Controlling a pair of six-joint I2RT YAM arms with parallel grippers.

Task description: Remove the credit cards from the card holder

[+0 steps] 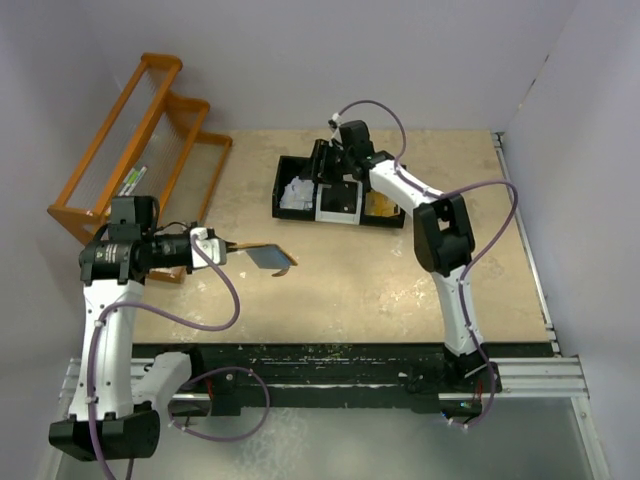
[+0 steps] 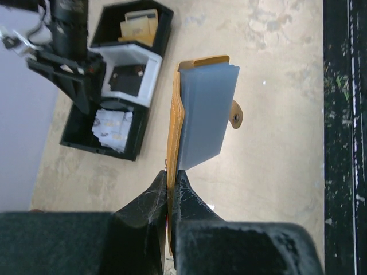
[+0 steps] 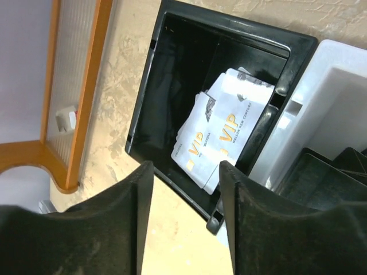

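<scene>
Tan card holder is hanging over the bench, pinched in the left end effector, while the right end effector, jaws apart and empty, is hovering over credit cards in the black tray, probably reaching next for any cards left.

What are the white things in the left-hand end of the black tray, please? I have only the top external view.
Observer: They are cards, overlapping, each printed "VIP" in gold, in the tray's end compartment.
Operator: Thank you. Is the right gripper holding one?
Observer: No, the right gripper is open above them, with nothing between its fingers.
Operator: How does the left gripper grip the card holder?
Observer: The left gripper is shut on the tan cover's edge of the card holder, whose pale blue-grey inner panel faces the wrist camera.
</scene>
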